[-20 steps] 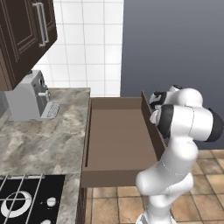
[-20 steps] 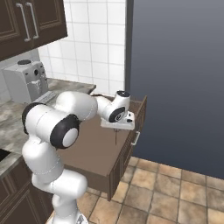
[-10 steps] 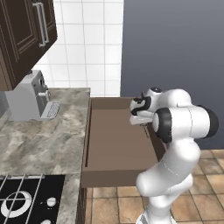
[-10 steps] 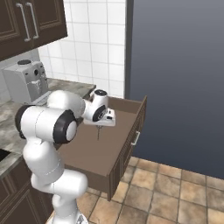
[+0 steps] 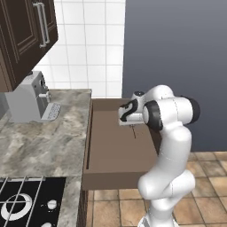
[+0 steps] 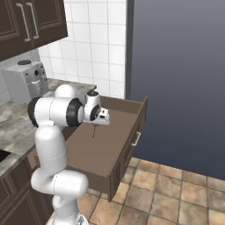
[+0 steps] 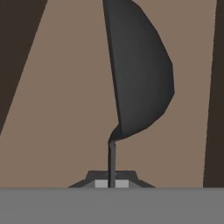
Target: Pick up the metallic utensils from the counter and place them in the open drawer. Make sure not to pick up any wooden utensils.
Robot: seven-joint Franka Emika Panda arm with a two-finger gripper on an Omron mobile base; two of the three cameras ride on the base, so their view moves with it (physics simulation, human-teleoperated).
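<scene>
My gripper (image 5: 131, 124) (image 6: 94, 124) hangs over the middle of the open drawer (image 5: 111, 153) (image 6: 103, 154), shut on a thin dark grey metal spoon (image 5: 134, 131) (image 6: 93, 131). In the hand view the spoon's round bowl (image 7: 140, 74) points down at the drawer's brown floor (image 7: 57, 109), and its slim handle runs back between my fingertips (image 7: 112, 183). The spoon is held above the floor, apart from it. The veined stone counter (image 5: 40, 142) (image 6: 13, 125) lies to the left of the drawer. The wooden utensils are out of view.
A grey coffee machine (image 5: 26, 97) (image 6: 26, 81) stands at the back of the counter under dark wall cabinets (image 5: 26, 35). A black stove top (image 5: 26, 204) sits at the counter's near end. The drawer's silver bar handle (image 6: 136, 139) faces the tiled floor (image 6: 176, 193).
My gripper has swung with the spoon from the drawer's right wall leftwards to over the middle of the drawer. It has stayed shut on the spoon.
</scene>
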